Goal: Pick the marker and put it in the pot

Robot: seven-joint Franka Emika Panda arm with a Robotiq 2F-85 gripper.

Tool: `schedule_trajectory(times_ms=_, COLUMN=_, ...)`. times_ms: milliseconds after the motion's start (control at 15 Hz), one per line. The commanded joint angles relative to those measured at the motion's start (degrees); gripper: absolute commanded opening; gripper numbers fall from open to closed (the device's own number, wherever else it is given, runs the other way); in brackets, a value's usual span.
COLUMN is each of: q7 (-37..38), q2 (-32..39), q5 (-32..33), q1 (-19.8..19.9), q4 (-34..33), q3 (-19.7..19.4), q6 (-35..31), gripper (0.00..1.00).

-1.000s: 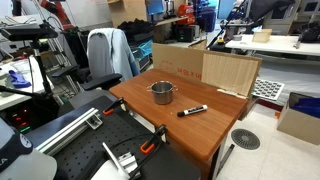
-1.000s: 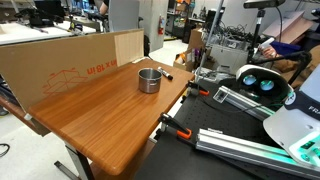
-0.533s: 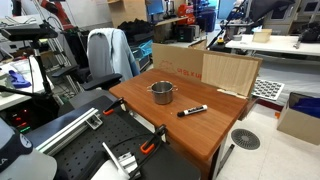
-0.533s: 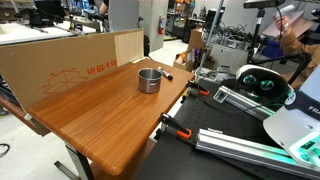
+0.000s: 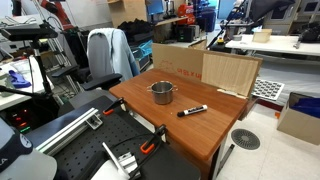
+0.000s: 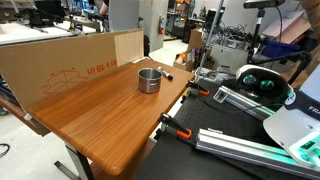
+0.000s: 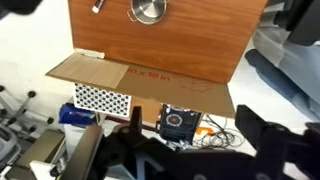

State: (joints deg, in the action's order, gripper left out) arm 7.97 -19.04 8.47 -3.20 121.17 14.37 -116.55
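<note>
The marker (image 5: pixel 192 110), lying on the surface (image 5: pixel 205 138) near the pot (image 5: pixel 162 93), looks light, rigid, slippery; pinch it across mid-barrel; the blurred hand (image 7: pixel 185 155) gapes.

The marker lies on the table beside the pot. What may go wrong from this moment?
1. The marker lies flat on the smooth wooden table; an off-centre grip may roll it towards the edge.
2. The pot is small and stands loose close to the marker, so the approach may knock it.
3. Its opening looks about as wide as the marker is long; released lying flat, the marker may catch the rim and fall outside.
</note>
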Motion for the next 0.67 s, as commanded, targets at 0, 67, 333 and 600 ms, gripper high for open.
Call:
schedule_trajectory(times_ms=0, q7=0.44, q2=0.2, q5=0.54, q1=-1.45, q4=-0.21, q3=-1.21, q6=0.26, gripper=1.0)
schedule_trajectory(times_ms=67, q7=0.44, q2=0.2, q5=0.54, q1=-1.45, q4=-0.21, q3=-1.21, q6=0.26, gripper=1.0)
schedule_trajectory(times_ms=333, q7=1.91, q2=0.29, q5=0.33, q1=-1.2, q4=1.31, q3=-1.63, q6=-2.29, gripper=1.0)
schedule_trajectory(times_ms=600, q7=2.14, q2=-0.73, q5=-1.77, q1=-1.09, q4=4.69, q3=-3.56, q6=-6.59, gripper=1.0)
